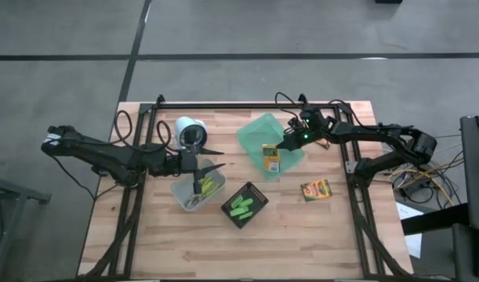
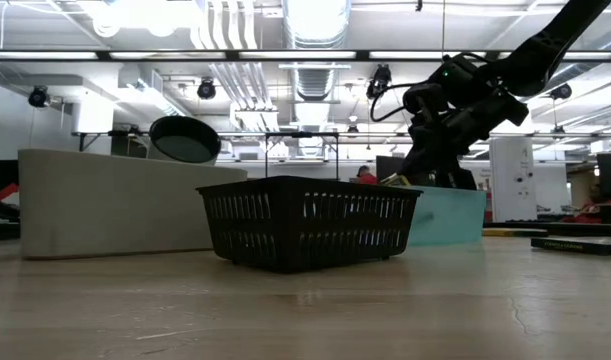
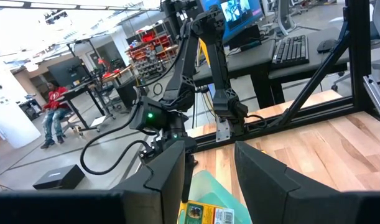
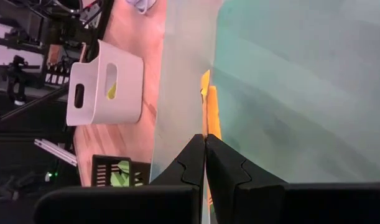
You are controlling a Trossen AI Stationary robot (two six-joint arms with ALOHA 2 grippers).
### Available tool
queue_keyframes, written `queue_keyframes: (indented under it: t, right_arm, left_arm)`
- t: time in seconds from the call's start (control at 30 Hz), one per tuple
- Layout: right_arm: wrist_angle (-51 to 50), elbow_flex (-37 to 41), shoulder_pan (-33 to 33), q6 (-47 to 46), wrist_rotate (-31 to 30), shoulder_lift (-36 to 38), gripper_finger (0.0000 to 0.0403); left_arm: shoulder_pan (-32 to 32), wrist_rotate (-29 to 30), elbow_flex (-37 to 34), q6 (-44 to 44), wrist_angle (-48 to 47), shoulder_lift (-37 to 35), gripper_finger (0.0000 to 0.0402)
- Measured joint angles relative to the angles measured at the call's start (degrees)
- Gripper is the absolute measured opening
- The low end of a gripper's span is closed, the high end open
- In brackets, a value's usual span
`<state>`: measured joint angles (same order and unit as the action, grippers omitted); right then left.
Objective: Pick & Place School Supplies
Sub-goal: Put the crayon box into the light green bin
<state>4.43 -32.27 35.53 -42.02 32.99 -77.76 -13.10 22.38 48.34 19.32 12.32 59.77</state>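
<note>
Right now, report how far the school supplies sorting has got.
Done, it seems: green markers lie in the black basket, and scissors in the clear bin.

In hand: the right gripper is at a crayon box in the green tray, fingers together. The left gripper is open above the bin.

Left: two boxes lie loose on the table.

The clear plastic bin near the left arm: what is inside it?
The clear plastic bin holds a pair of yellow-green-handled scissors, with the left gripper above. Something more lies at its bottom, but the arm covers part of it and I cannot identify it.
</note>
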Motion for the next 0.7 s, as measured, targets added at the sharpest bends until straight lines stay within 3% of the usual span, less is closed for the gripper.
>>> queue_keyframes:
  t: [0.17,0.7]
  right_arm:
    - [-2.52,0.04,0.13,1.65,-0.39,0.00,0.0017]
    - [-3.90,0.13,0.15,1.00,-0.20,0.00,0.0138]
  left_arm:
    - [0.01,0.00,0.00,0.01,0.00,0.00,0.0147]
    - [0.00,0.01,0.00,0.01,0.01,0.00,0.0147]
